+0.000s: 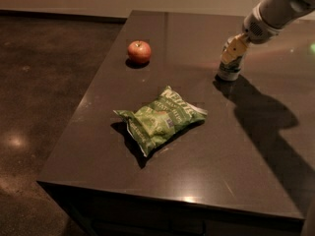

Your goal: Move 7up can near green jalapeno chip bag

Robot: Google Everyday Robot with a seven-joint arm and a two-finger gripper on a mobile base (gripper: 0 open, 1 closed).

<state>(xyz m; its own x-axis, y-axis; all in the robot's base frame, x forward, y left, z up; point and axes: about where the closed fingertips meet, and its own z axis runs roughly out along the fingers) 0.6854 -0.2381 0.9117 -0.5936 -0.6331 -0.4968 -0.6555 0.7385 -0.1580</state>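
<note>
The 7up can (pixel 229 71) stands upright on the dark table (pixel 211 171), at the back right. My gripper (pixel 234 50) comes in from the upper right and sits over the can's upper part, hiding its top. The green jalapeno chip bag (pixel 160 120) lies flat near the middle of the table, well to the left and in front of the can, with a clear gap between them.
A red apple (pixel 139 51) sits near the table's back left edge. The table's left and front edges drop to a dark floor (pixel 39 82). My arm casts a broad shadow over the table's right side.
</note>
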